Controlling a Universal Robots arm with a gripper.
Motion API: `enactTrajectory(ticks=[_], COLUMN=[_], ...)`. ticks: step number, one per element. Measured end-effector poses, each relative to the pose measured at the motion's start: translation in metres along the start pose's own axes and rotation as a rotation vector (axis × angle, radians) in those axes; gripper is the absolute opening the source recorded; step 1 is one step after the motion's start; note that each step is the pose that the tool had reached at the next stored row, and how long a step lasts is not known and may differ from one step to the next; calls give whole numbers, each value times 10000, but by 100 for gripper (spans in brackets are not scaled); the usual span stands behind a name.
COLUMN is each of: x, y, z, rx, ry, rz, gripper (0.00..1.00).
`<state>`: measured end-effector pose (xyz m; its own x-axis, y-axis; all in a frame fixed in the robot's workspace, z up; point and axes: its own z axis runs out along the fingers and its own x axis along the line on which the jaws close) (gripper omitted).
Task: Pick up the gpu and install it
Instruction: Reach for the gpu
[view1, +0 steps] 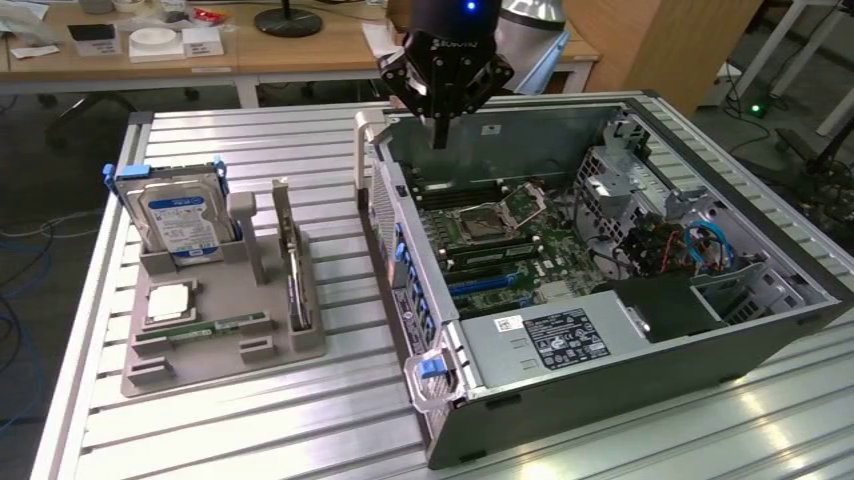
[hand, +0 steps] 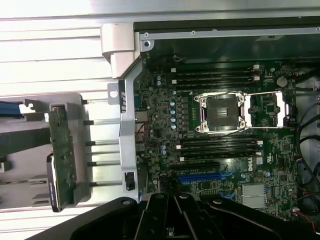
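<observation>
Gpu (view1: 299, 285) stands on edge in the grey holder (view1: 214, 350) on the table (view1: 267, 425), at the exterior view's left of the open computer case (view1: 641, 400). It looks thin, stiff, light and fragile, so its bare top edge seems the safest hold. The hand (view1: 439, 135) hovers over the case, closed and empty.

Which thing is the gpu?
Find the grey tray on the exterior view's left of the open computer case. The gpu stands on edge at the tray's side nearest the case. It is thin and dark, unlike the boxy blue-labelled hard drive.
</observation>
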<state>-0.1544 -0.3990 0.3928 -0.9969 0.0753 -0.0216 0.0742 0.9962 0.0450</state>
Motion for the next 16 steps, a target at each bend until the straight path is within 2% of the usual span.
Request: enactTrajectory(ticks=[16], x=[68], y=[-5], z=[0], rx=[1], ry=[8], rz=[1], gripper=[11])
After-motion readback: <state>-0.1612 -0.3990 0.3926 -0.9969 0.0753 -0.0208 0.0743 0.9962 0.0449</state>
